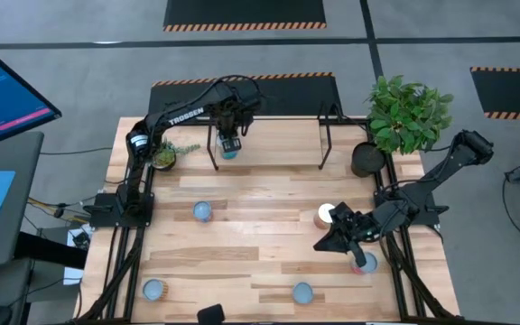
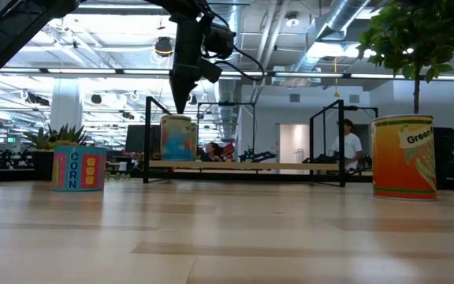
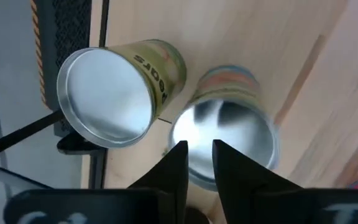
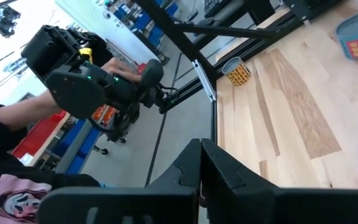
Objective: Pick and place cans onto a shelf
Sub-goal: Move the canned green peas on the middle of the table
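The shelf (image 1: 278, 135) stands at the table's far side. A can (image 3: 225, 134) with a silver top and a colourful label stands upright on the shelf's left part; it also shows in the low view (image 2: 176, 139). A second can (image 3: 107, 93) with a yellow-green label stands beside it. My left gripper (image 3: 199, 155) points down just above the first can's top (image 2: 181, 106), its fingers a narrow gap apart. My right gripper (image 1: 319, 246) is shut and empty, high over the table's right half, near an orange-labelled can (image 1: 325, 215). Another can (image 1: 365, 264) sits by the right arm.
Loose cans stand on the table (image 1: 203, 211), (image 1: 154, 289), (image 1: 302, 292). A dark pot with a leafy plant (image 1: 366, 160) stands at the far right, and a small plant (image 1: 164, 154) at the far left. A person (image 4: 5, 168) shows beyond the table's edge.
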Motion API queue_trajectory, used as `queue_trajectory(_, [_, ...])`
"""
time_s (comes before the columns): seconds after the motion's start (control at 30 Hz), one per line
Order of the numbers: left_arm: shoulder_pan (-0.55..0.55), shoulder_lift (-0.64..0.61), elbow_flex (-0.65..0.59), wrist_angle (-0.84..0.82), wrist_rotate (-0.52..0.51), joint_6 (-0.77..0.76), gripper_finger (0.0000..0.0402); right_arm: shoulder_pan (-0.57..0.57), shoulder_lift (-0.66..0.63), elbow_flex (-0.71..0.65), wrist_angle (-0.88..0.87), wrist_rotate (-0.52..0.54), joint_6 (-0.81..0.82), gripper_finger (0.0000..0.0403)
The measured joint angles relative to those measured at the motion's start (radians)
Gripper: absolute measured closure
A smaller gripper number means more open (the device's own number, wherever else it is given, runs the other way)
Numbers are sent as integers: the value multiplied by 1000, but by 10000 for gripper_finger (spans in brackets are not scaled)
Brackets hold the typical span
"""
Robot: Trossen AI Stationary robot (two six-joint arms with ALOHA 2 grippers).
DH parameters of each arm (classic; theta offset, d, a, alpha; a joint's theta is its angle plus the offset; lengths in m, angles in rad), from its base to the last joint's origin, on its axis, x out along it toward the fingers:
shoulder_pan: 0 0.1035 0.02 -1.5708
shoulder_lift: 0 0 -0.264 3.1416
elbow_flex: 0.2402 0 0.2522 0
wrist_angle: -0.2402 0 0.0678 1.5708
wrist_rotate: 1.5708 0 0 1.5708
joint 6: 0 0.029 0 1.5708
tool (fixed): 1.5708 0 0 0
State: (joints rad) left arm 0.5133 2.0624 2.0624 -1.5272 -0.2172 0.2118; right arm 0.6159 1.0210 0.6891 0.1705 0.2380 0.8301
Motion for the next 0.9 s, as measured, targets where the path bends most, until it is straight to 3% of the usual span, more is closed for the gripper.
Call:
queue_trajectory(0.27, [-25, -7, 1, -1, 102, -49, 339, 0, 0, 0, -8, 0, -1, 370])
queue_trajectory(0.53, [-121, -7, 1, 44, 198, -57, 339, -1, 0, 0, -13, 0, -1, 370])
queue_trajectory(0.73, [-266, -7, 1, 107, 461, -128, 339, -1, 0, 0, -60, -1, 0, 370])
queue_trajectory(0.9, [-418, -7, 1, 272, 435, -114, 339, -1, 0, 0, -103, -61, 28, 370])
